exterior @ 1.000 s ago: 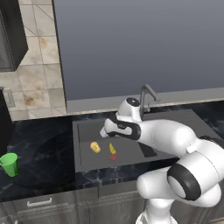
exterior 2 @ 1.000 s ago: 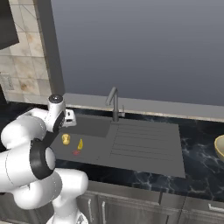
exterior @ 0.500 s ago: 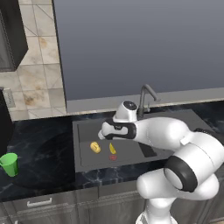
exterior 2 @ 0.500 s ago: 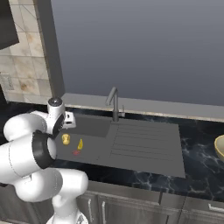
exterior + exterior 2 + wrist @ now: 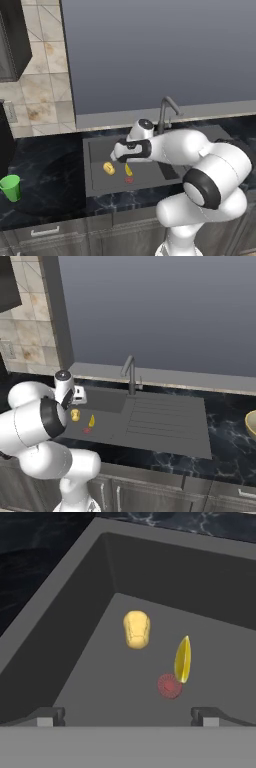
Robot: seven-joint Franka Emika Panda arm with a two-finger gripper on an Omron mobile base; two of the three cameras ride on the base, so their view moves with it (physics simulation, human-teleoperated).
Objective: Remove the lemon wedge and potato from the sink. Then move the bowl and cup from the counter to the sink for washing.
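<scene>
Fingers [image 5: 50,714] of the gripper [image 5: 129,714] are spread wide and empty above the sink [image 5: 75,612], where the lemon wedge [image 5: 182,659] lies ahead, slightly right, its long axis running near-to-far, beside the potato [image 5: 136,629].

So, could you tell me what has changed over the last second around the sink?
The gripper has eased leftward and lower over the sink, jaws still open and empty, toward the potato and lemon wedge. Both stay on the basin floor by the drain; the cup and bowl remain on the counter.
</scene>
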